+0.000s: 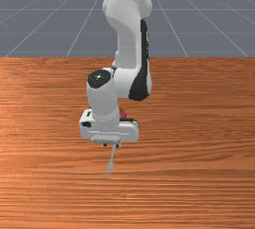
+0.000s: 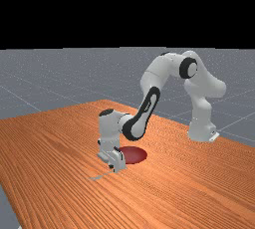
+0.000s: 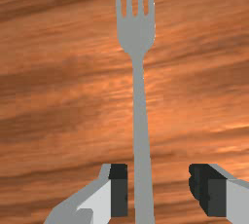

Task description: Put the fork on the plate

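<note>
Fork (image 1: 110, 166) lies on the table (image 1: 199, 173), tines toward the front view's near edge. Gripper (image 1: 111, 145) stands spread astride the handle: slim gap at one finger, wider room at the other. Red plate (image 2: 135, 155) sits farther back, partly hidden.

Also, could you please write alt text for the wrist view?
A grey fork lies on an orange-brown wooden table, its four tines pointing away from the open gripper. The handle runs between the two fingers, closer to one than the other.
</note>
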Robot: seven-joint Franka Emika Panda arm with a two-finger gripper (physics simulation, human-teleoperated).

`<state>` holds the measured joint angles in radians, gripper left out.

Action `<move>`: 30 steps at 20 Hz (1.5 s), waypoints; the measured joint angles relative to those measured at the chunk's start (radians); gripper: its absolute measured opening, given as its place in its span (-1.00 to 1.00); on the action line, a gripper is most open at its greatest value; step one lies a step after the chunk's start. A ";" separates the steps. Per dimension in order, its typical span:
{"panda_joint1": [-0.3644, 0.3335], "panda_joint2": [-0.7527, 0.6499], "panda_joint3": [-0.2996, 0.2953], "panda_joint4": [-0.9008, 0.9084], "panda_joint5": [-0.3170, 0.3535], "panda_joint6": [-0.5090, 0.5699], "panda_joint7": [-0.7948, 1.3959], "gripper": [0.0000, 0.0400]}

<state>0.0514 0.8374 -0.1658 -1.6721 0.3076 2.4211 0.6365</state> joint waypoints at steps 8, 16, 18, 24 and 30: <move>0.017 0.003 -0.011 -0.002 -0.018 0.018 0.059 0.00; 0.016 -0.005 -0.005 -0.011 -0.029 0.009 0.044 -0.36; 0.021 -0.018 -0.003 -0.020 -0.029 0.002 0.044 -0.58; 0.026 -0.077 -0.005 -0.045 -0.029 -0.014 0.047 -0.59; 0.026 -0.354 -0.032 -0.393 -0.047 -0.048 -0.009 -0.59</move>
<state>0.0772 0.4832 -0.1982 -2.0652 0.2607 2.3729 0.6272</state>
